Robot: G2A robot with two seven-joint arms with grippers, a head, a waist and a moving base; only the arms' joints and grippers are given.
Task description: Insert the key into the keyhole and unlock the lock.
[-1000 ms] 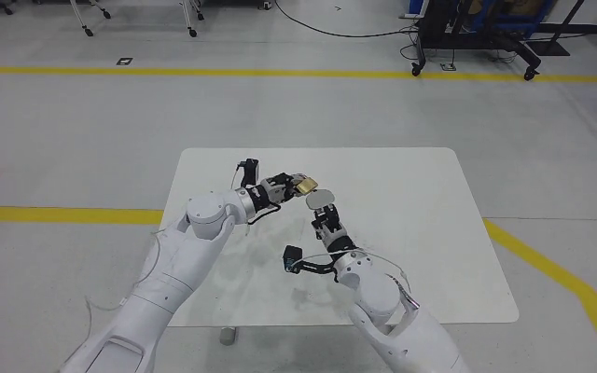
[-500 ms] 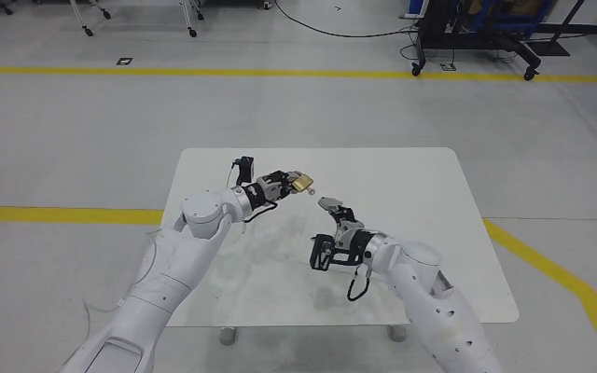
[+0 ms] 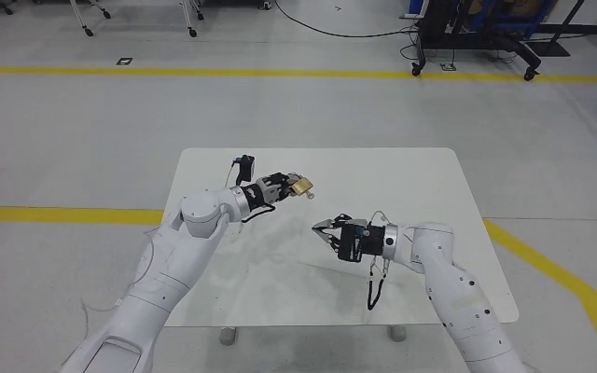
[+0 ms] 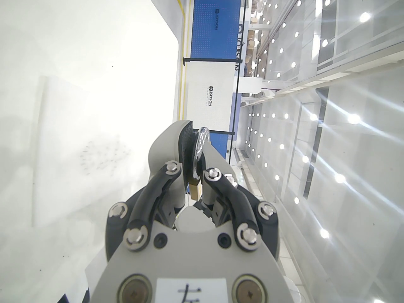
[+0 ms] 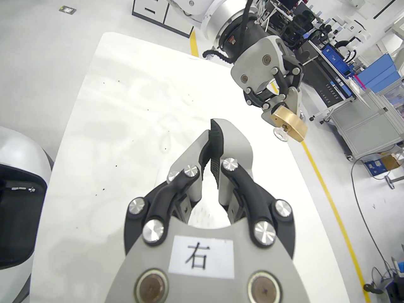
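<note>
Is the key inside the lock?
In. The key sticks out of the brass lock, which the left gripper holds above the table.

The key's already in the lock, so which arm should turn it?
Right, probably. Its tool is empty and points toward the key, while the left tool is busy holding the lock up.

- White table [image 3: 438, 186] with rounded corners, faint scuff marks on its top
- Yellow floor lines [image 3: 280, 72] behind and beside it
- Black cable [image 3: 336, 36] and black wheeled frame [image 3: 466, 42] farther back
</note>
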